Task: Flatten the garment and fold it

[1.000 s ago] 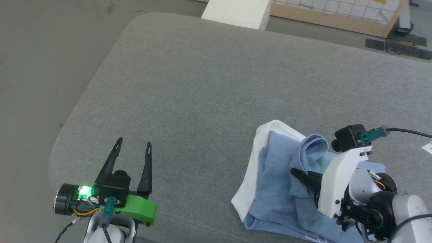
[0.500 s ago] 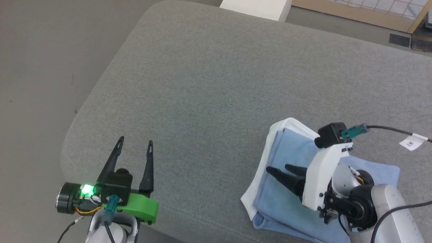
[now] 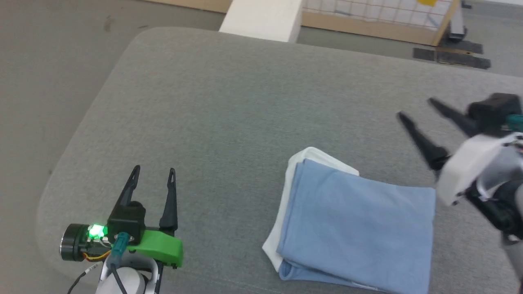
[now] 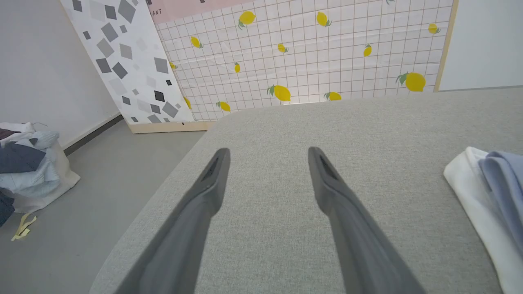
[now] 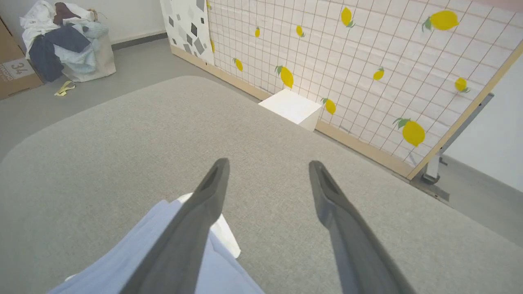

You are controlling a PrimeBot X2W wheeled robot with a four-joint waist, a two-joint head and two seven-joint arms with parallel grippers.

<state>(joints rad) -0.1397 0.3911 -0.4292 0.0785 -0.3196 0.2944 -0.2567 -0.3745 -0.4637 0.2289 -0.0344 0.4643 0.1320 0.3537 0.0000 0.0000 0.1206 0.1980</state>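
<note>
Now the garment [image 3: 355, 228] lies as a flat folded rectangle on the grey padded surface [image 3: 245, 122], near its front edge and right of the middle. Light blue cloth is on top and a white layer peeks out along its left and far-left edges. A second ago a bunch of that blue cloth stood raised between the right gripper's fingers; that bunch has dropped and the top face is smooth.

The right gripper [image 3: 416, 108] has let go and moved off. Its two dark fingers are spread apart, and it sits to the right of the garment and beyond its far-right corner, well clear of it. It is blurred in the head view, so its height above the padding is hard to judge. In the right wrist view the right gripper [image 5: 267, 163] has both fingers wide apart, with the garment [image 5: 122, 253] below and behind its left finger, probably not touching.

The left gripper [image 3: 154, 171] is as it was, fingers parted, near the surface's front left corner. In the left wrist view the left gripper [image 4: 267, 151] is empty, with the garment [image 4: 470, 196] off to its right.

The head camera has shifted between pictures.
</note>
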